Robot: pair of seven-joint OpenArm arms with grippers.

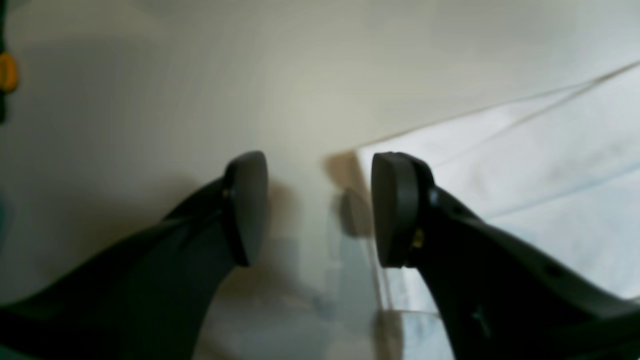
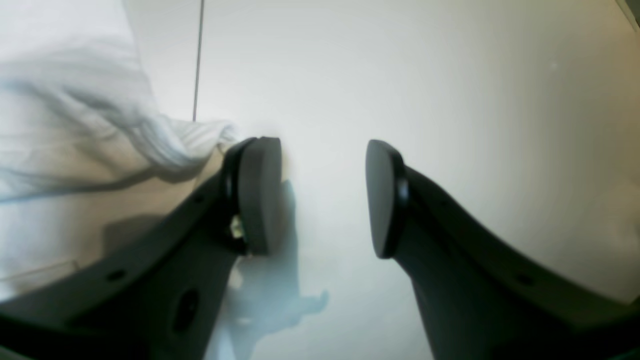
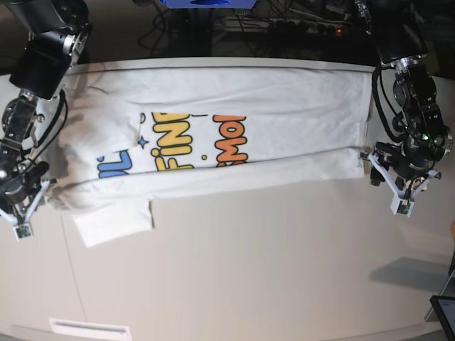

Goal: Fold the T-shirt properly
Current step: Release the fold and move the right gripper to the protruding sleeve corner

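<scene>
Lying across far half of tabletop [image 3: 249,270]: shirt [image 3: 284,106], white, stretched side to side, lower part folded up over print so only middle band of coloured letters shows. One sleeve [image 3: 114,222] sticks out toward near edge at base view's left. Left pincer [image 1: 320,210] parted wide, empty, just beside shirt corner. Right pincer [image 2: 322,197] parted wide, empty, over bare tabletop; one finger [image 2: 257,195] next to bunched shirt edge.
</scene>
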